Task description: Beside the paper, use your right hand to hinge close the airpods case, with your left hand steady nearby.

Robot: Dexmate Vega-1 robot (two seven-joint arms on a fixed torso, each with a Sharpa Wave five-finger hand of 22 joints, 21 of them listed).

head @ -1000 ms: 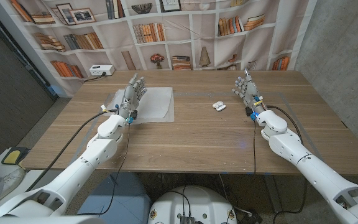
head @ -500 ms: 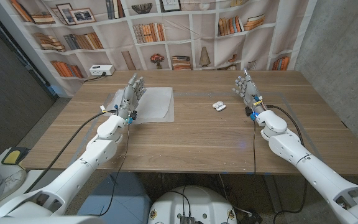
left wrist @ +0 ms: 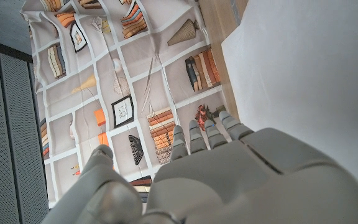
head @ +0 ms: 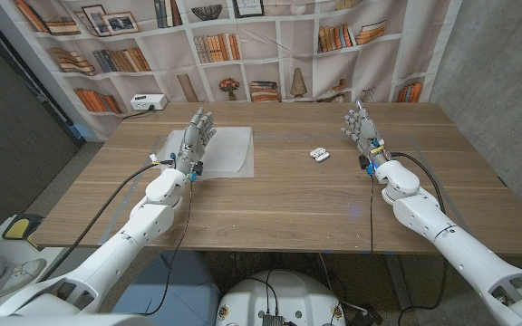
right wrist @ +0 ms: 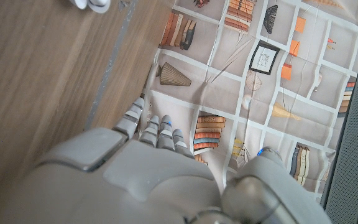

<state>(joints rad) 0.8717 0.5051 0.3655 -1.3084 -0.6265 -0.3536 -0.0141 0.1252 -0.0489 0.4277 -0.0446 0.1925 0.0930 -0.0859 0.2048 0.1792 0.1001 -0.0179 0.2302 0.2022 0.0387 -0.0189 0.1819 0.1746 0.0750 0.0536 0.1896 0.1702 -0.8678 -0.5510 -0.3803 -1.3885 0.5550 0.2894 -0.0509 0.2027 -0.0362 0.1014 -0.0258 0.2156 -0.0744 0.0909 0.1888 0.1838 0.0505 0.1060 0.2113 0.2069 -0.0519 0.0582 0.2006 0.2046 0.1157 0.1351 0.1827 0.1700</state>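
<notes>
While empty right hand point(head: 358, 128) waits beside open airpods case point(head: 318, 155), sweep leftward, press lid down; keep released left hand point(head: 195, 138) over paper point(head: 229, 152).

Two glossy white jointed arms trailing black cables end in a grey-fingered left hand point(head: 193, 138) and right hand point(head: 359, 129).
</notes>
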